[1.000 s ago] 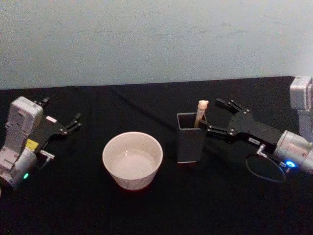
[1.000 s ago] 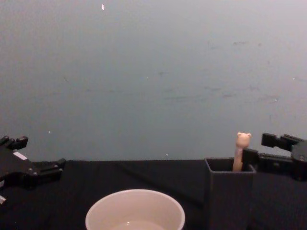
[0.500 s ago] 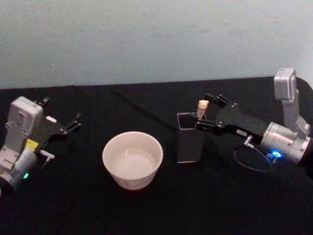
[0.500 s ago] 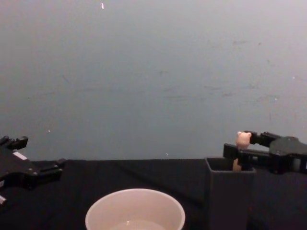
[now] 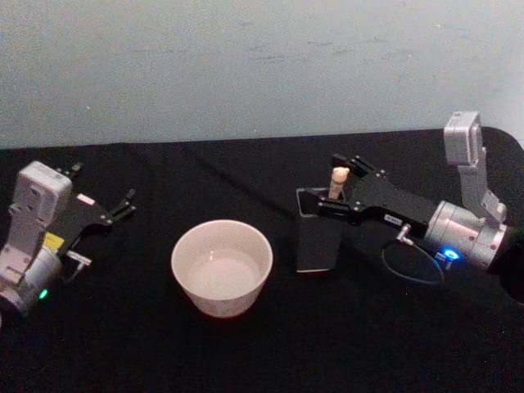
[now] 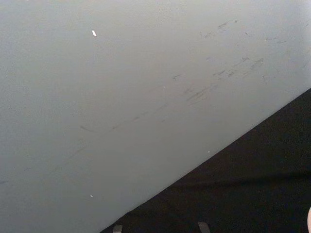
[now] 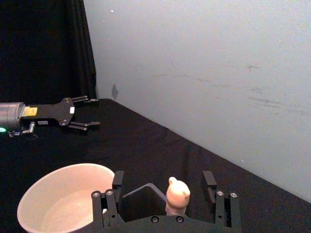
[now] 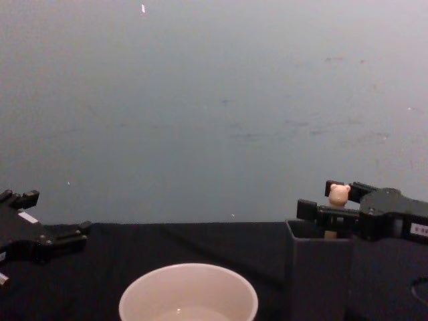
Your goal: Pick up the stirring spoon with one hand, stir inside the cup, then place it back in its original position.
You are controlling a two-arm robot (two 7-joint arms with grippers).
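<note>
Forward had come the right gripper [image 5: 330, 185], jaws spread either side of the spoon [image 5: 339, 178] standing in the holder [image 5: 318, 246] beside the cup [image 5: 221, 274]; closing squarely just below the bear head seemed wisest. Left gripper [image 5: 106, 187] sat parked on the left, jaws apart.

- The cup [image 5: 222, 266] sits on the table [image 5: 246, 352], near the middle, toward the front.
- The holder [image 5: 318, 237] stands just right of the cup, close by but apart.
- The stirring spoon [image 5: 339, 182] stands in the holder, its head poking above the rim.
- The right gripper [image 5: 329, 185] reaches in from the right over the holder, a finger on either side of the spoon's head, touching neither.
- The left gripper [image 5: 105, 183] sits far left, well apart from the cup.
</note>
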